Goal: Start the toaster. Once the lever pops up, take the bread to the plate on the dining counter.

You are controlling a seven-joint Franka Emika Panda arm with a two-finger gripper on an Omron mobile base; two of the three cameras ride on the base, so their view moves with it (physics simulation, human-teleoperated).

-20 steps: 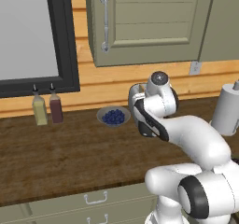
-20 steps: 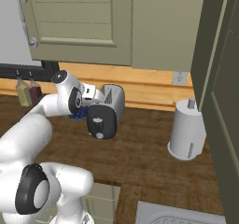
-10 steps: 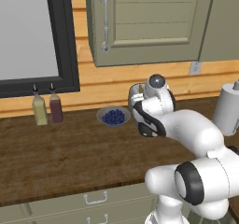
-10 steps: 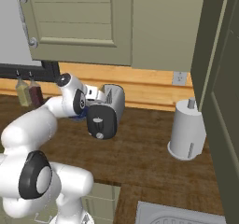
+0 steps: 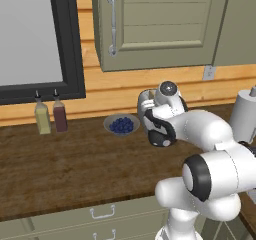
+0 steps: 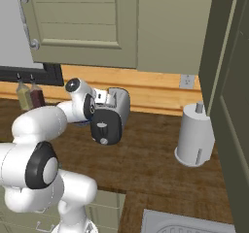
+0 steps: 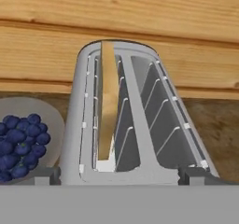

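The silver toaster [image 7: 140,125] stands on the wooden worktop against the wall, seen from above in the hand view. The tan bread [image 7: 107,106] stands upright in its left slot. My gripper [image 7: 120,175] hovers open just above the toaster's near end, a dark fingertip [image 7: 46,174] at each side, holding nothing. In the right base view the toaster [image 6: 119,103] shows its black end panel with the pale lever [image 6: 100,125] above a round knob, and my hand sits at its top. The plate and the dining counter are out of view.
A grey bowl of blueberries [image 5: 121,125] sits just left of the toaster. Two bottles [image 5: 50,118] stand by the wall farther left. A paper towel roll [image 6: 194,135] stands to the right. Wall cabinets [image 5: 160,24] hang overhead. A sink corner [image 6: 185,222] lies front right.
My hand has edged slightly closer over the toaster's top and the arm's lower links have turned. The toaster and bread have not moved; the gripper stays open.
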